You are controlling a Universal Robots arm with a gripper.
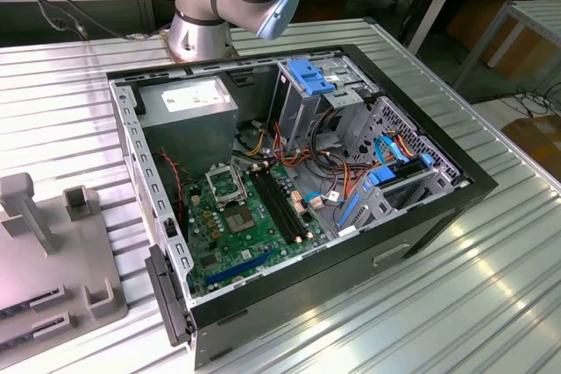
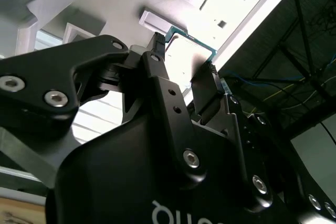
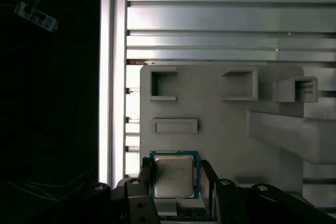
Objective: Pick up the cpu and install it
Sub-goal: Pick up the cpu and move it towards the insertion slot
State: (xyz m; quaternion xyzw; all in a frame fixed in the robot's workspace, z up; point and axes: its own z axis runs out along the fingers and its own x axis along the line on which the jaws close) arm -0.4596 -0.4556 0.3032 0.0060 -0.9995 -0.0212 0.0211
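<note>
The cpu (image 3: 173, 176), a small silver-grey square chip with a greenish rim, sits between my two black fingers over the grey fixture plate (image 3: 226, 124). My gripper (image 3: 177, 176) is shut on it, one finger against each opposite edge. In the second wrist view the cpu (image 2: 190, 51) shows bright between the fingertips of the gripper (image 2: 184, 56). The chip does not rest on the plate but hangs above it. In the exterior view the open computer case (image 1: 421, 216) holds the green motherboard (image 1: 230, 243) with its shiny square socket frame (image 1: 223, 183).
The grey fixture (image 1: 44, 260) with upright posts lies at the exterior view's left on the ribbed metal table (image 1: 491, 304). The arm's base (image 1: 206, 28) stands behind the case. Cables, blue drive bays (image 1: 311, 76) and a power supply (image 1: 188, 102) crowd the case.
</note>
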